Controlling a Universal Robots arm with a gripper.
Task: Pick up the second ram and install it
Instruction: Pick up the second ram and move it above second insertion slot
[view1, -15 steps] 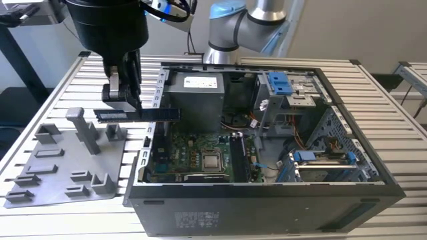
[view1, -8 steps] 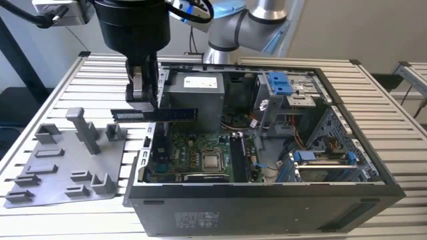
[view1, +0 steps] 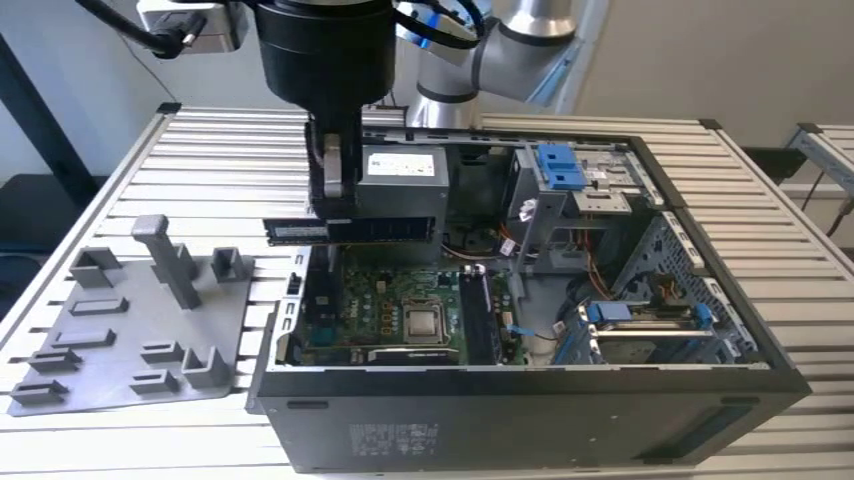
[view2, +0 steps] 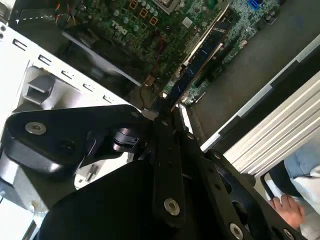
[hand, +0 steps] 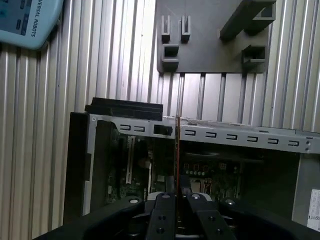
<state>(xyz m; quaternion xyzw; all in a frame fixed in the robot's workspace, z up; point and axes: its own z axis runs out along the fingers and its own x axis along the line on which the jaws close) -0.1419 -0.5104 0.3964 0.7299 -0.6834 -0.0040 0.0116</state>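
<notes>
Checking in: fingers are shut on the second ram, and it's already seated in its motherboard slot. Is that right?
Not seated. The gripper is shut on the second ram, but the exterior view shows the stick held level in the air above the motherboard, with a clear gap down to the board.

Seen in the exterior view as white stickers with print not legible: one near an end of the long, flat, dark second ram (view1: 380, 229), one on the grey metal power supply box (view1: 400, 195), plus pale print on the front wall of the black metal computer case (view1: 534, 430). Stamped in white on the green motherboard (view2: 150, 35) in the second wrist view, a short maker's mark. Printed in dark capitals along the pale blue plastic handheld pendant (hand: 22, 20) in the first wrist view, a maker's name.
</notes>
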